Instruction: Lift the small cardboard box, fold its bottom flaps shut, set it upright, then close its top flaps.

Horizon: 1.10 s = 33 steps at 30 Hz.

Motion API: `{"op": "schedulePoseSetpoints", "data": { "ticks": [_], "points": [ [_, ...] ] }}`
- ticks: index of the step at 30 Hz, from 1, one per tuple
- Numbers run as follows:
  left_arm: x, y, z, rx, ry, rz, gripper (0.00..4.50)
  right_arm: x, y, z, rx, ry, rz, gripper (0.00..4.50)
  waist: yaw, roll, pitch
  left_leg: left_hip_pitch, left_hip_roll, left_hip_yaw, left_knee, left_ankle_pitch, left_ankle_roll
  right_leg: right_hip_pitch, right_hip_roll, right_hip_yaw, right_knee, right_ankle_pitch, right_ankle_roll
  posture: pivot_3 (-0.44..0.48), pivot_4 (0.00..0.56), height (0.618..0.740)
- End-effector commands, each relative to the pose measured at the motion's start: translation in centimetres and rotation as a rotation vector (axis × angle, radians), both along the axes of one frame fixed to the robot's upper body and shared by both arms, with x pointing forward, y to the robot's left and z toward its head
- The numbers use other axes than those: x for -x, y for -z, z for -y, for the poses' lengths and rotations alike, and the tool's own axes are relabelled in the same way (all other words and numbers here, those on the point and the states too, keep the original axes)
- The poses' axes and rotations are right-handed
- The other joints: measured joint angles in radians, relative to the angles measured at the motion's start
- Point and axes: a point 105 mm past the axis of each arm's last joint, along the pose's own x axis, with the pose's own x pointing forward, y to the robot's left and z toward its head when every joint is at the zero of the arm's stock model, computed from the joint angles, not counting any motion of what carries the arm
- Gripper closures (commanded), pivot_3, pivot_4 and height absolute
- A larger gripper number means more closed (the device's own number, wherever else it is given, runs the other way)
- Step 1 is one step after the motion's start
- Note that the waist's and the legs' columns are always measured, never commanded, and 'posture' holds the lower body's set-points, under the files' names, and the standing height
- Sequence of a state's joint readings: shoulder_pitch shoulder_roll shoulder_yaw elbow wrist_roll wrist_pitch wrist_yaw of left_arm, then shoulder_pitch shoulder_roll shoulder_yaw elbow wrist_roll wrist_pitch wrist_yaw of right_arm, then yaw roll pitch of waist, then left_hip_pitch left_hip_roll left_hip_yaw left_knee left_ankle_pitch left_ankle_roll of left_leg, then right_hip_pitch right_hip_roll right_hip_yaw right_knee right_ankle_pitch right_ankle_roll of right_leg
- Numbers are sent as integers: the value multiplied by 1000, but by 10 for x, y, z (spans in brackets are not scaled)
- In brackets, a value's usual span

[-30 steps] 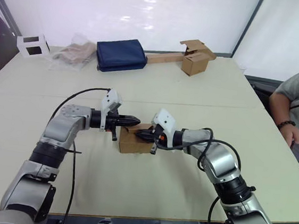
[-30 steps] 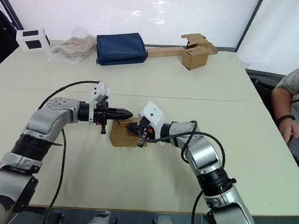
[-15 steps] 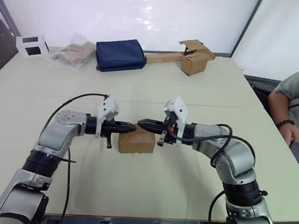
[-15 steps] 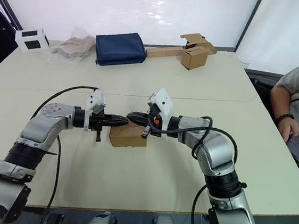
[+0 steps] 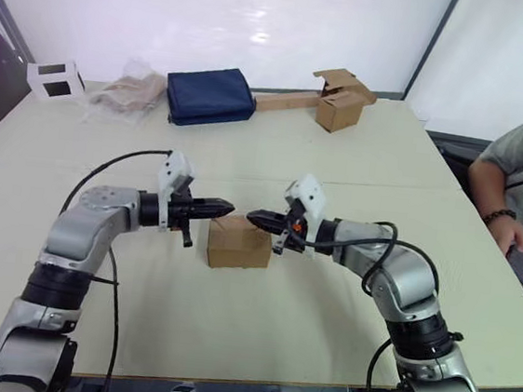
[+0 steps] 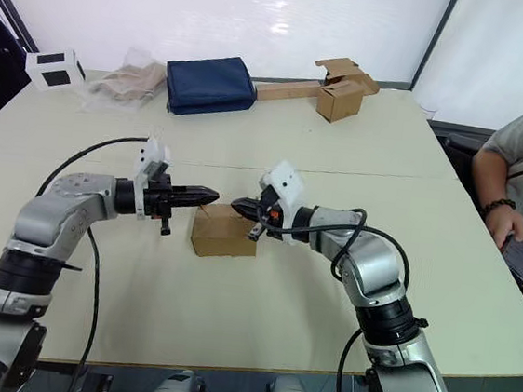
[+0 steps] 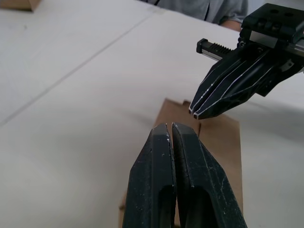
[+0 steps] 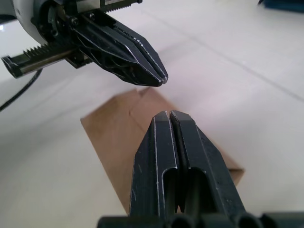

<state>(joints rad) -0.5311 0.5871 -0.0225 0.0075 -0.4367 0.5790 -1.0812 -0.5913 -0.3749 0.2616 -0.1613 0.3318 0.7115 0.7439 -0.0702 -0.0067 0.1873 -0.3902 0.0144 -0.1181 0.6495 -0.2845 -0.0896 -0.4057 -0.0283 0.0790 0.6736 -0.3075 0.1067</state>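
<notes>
The small cardboard box [image 5: 238, 244] stands on the table between my two arms. Its top flaps [image 7: 214, 137] lie folded flat, with a seam showing across the top. The bottom flaps are hidden under the box. My left gripper [image 5: 230, 208] is shut and empty, pointing right just above the box's left top edge. Facing it, my right gripper [image 5: 249, 217] is also shut and empty, just above the box's top. The two tips stand a short gap apart, and in the wrist views neither touches the cardboard.
At the table's far side lie a navy blue bag [image 5: 211, 95], a crumpled plastic bag [image 5: 122, 95], a small white box [image 5: 57, 79] and another brown box [image 5: 340, 109] joined to a long cardboard strip. A person [image 5: 522, 177] sits at the right edge.
The right gripper rose from the box's right side to above its top. The raised flap now lies flat. The left gripper lifted slightly and drew back left, widening the gap between the tips.
</notes>
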Motion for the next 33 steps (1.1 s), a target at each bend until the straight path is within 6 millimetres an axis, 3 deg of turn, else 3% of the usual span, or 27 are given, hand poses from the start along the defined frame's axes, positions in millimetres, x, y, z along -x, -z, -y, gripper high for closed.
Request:
{"op": "schedulePoseSetpoints", "data": {
  "ticks": [1,4,11,15,21,27,33],
  "points": [
    [10,20,1,-87,17,3,4396,-2,22,0,79,1,18,4500,0,0,0,0,0,0,0,0,0,0,0,0,0,0,0,0,150,740],
    [11,22,0,-76,-7,1,4396,-2,29,1,99,6,26,4500,3,0,-1,2,0,0,0,0,0,2,0,0,0,0,0,0,150,740],
    [14,-5,-6,9,-40,42,4396,4,-24,-1,-91,20,75,4500,2,0,0,2,0,0,0,0,0,2,0,0,0,0,0,0,150,740],
    [21,-24,-20,62,-82,36,4396,17,-49,16,-128,37,103,4500,3,0,0,0,0,0,0,0,0,1,0,0,0,0,0,0,150,740],
    [47,-38,-54,-6,-144,64,4396,43,-49,57,-20,56,87,4500,4,0,0,0,0,0,-1,0,0,1,-1,0,-2,0,0,0,150,740],
    [81,-41,-76,-59,-176,17,4396,62,-34,101,119,89,17,4500,13,0,0,0,0,0,-1,0,1,2,0,0,-4,0,0,0,150,740],
    [100,-37,-82,-77,-199,-31,4396,65,-43,114,114,85,-5,4500,17,0,1,2,1,1,-2,-1,1,3,0,0,-4,0,0,0,150,740]
  ]
}}
